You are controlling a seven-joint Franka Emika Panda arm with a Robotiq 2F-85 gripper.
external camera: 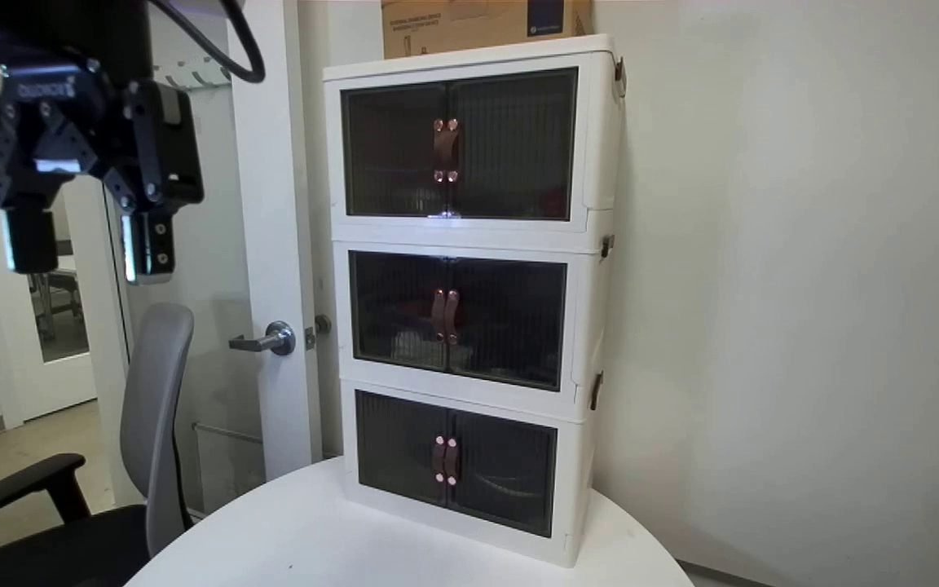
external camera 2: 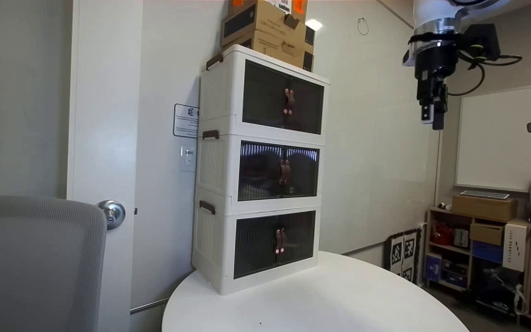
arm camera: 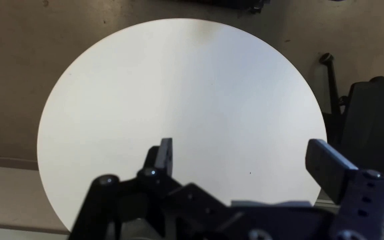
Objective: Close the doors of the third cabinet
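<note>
The third cabinet (external camera: 592, 155) is the topmost white box of the stack and shows in both exterior views (external camera 2: 219, 92). Its doors (external camera: 514, 147) are two dark smoked panels (external camera 2: 263, 94). They look shut and flush in the frame, with their reddish-brown handles (external camera: 447, 151) side by side at the middle seam. My gripper (external camera: 86, 257) hangs in the air pointing down, apart from the stack. It also shows in an exterior view (external camera 2: 432, 121), well to the right of the cabinet. In the wrist view the gripper (arm camera: 240, 146) is open and holds nothing; the cabinet is out of that view.
The middle unit (external camera: 579, 326) and lowest unit (external camera: 574, 481) have shut doors too. The stack stands on a round white table (arm camera: 185, 83). Cardboard boxes (external camera 2: 274, 41) sit on top. A grey chair (external camera: 156, 408) and a door (external camera: 274, 244) stand beside it.
</note>
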